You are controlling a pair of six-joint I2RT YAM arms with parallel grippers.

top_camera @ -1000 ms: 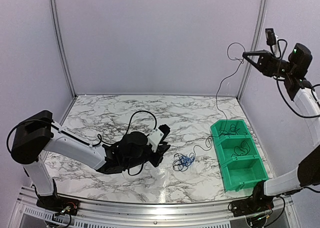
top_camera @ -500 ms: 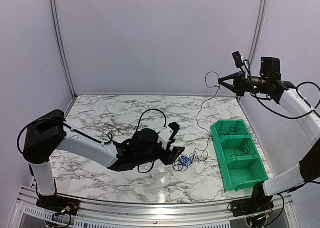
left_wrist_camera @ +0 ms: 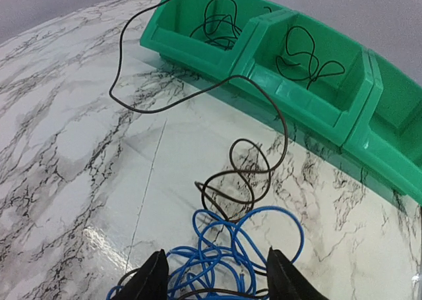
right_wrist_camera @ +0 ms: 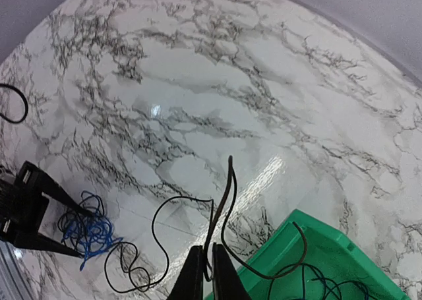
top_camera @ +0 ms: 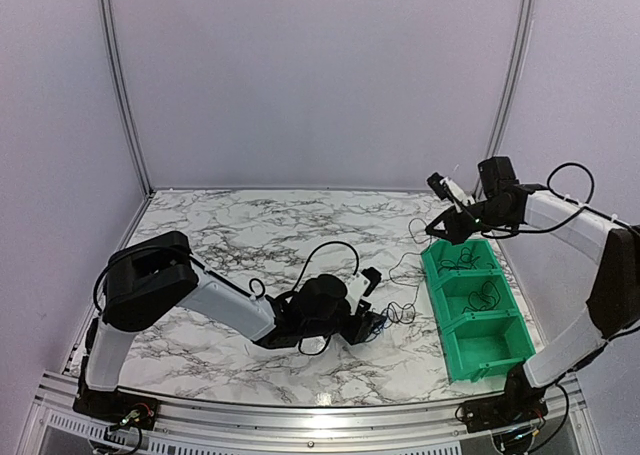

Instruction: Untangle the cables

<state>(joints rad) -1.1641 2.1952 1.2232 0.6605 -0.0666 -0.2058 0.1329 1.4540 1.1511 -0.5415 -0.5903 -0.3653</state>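
A small tangle of blue cables (left_wrist_camera: 227,250) with a few black strands lies on the marble table, left of the green bin. My left gripper (left_wrist_camera: 216,279) is open, with one finger on each side of the tangle (top_camera: 379,321). A long black cable (left_wrist_camera: 245,175) loops out of the tangle and rises toward the bin. My right gripper (right_wrist_camera: 208,273) is shut on this black cable (right_wrist_camera: 225,184), just above the bin's far end (top_camera: 441,231). The cable's slack (top_camera: 402,311) curls on the table between the two grippers.
The green three-compartment bin (top_camera: 438,297) stands at the right, with loose black cables in its far and middle compartments (left_wrist_camera: 310,53). In the right wrist view, its corner (right_wrist_camera: 310,240) lies right under the gripper. Booth walls and metal posts enclose the table.
My left arm slid right onto the tangle and its jaws opened. My right arm came down from high at the right to just above the bin, letting the black cable go slack.
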